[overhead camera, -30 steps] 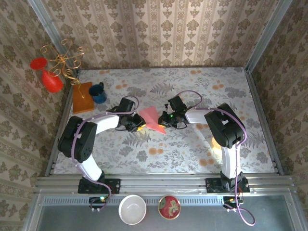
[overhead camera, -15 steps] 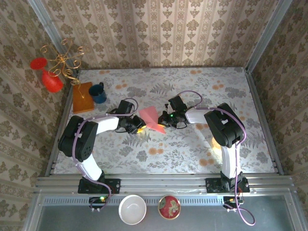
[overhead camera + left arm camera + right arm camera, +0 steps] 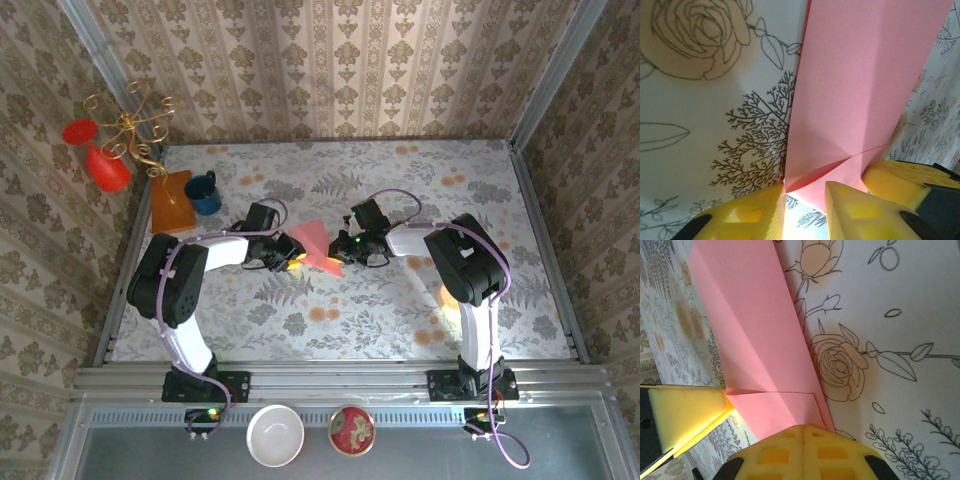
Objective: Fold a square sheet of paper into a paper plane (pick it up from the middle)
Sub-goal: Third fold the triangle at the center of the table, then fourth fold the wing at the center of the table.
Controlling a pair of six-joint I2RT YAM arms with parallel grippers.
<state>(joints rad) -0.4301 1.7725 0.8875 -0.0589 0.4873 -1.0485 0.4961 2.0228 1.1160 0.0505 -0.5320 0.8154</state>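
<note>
One pink paper [image 3: 312, 243] | right tool [image 3: 802, 429] clamped on it | left tool [image 3: 805, 194] ajar at its fold | mug [image 3: 203, 206] interior unseen

pink paper [image 3: 865, 75], top beyond frame edge

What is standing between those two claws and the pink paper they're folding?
Nothing visible. The right claw is pinched shut on the edge of the pink paper, and the left claw has a finger on each side of a folded corner, touching it or nearly so.
</note>
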